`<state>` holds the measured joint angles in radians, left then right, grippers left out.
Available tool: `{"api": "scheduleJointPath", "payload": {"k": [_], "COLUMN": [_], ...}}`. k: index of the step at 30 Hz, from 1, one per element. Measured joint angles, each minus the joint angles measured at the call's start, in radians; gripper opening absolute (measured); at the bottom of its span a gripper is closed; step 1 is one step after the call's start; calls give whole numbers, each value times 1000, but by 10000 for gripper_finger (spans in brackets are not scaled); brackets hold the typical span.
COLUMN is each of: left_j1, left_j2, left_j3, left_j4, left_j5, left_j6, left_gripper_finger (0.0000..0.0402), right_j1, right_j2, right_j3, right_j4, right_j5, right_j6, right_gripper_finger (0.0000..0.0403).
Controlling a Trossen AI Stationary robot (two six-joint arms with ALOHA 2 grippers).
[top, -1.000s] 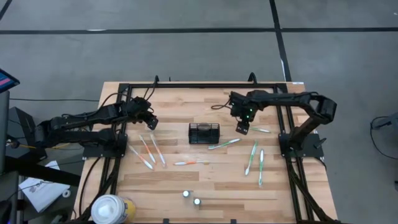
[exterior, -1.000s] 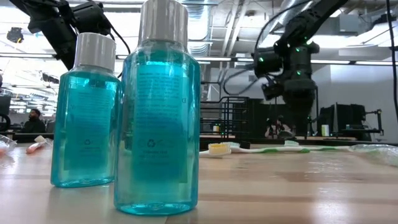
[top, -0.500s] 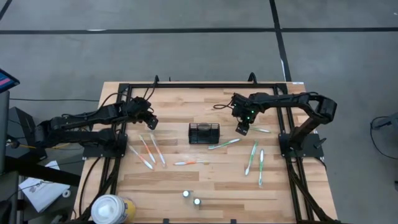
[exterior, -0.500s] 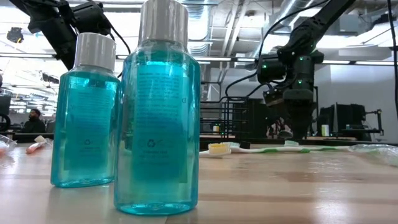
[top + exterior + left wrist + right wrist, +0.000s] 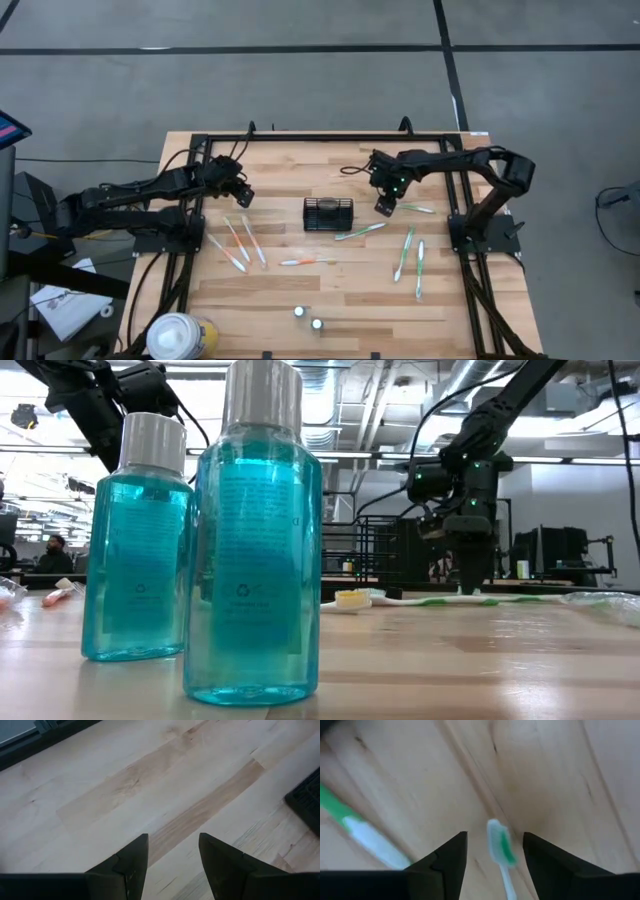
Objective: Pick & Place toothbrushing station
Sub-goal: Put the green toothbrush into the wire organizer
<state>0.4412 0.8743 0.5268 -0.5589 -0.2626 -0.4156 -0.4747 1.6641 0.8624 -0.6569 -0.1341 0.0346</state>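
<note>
The small black wire-mesh holder [image 5: 328, 213] stands on its base at the table's middle. Slim white toothbrushes lie flat around it: green ones to the right [image 5: 360, 231] [image 5: 404, 252] [image 5: 420, 268] [image 5: 418, 209], and orange-pink ones to the left [image 5: 237, 240] and in front [image 5: 308, 262]. My right gripper [image 5: 383, 208] is open, points down and is low over the table [image 5: 470, 582]. In the right wrist view [image 5: 495, 837] its fingers stand either side of a green toothbrush's end [image 5: 501, 849], apart from it. My left gripper [image 5: 244, 198] waits open and empty at the far left [image 5: 172, 840].
Two blue mouthwash bottles [image 5: 255, 540] [image 5: 140, 540] stand near the front edge, also seen in the high view [image 5: 308, 318]. A large white-and-yellow round container [image 5: 178, 335] sits at the front left corner. A black frame [image 5: 330, 138] rims the table. A second green toothbrush [image 5: 360, 827] lies beside my right fingers.
My right gripper has gone down toward the table and a little toward the holder, tipping until its fingers point straight down over the green toothbrush's end. The toothbrushes and the holder have stayed where they were.
</note>
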Motion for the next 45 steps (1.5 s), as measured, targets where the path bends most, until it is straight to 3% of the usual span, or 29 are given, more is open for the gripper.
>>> {"api": "scheduleJointPath", "payload": {"k": [8,15,19,24,28,35,40,45], "left_j1": [-1,-2,-2,-2,8,84,153,250], "left_j2": [0,0,0,-5,-5,-4,-4,-4], "left_j3": [-94,-136,-135,-134,-133,-13,130,292], "left_j4": [33,114,158,365,532,544,547,552], "left_j5": [28,35,35,71,77,135,170,295], "left_j6": [-35,-85,-86,-86,-41,81,151,188], "left_gripper_finger": [170,170,170,170,170,170,170,170], "right_j1": [9,-37,-65,-79,-91,-125,-112,-42], "right_j2": [42,52,60,57,57,55,40,-50], "right_j3": [5,41,66,175,333,672,865,897], "right_j4": [19,43,59,50,34,13,179,459], "right_j5": [10,-7,-65,-135,-183,-230,-219,-88], "right_j6": [39,44,44,61,61,120,226,280], "right_gripper_finger": [149,18,10,5,3,1,1,1]}}
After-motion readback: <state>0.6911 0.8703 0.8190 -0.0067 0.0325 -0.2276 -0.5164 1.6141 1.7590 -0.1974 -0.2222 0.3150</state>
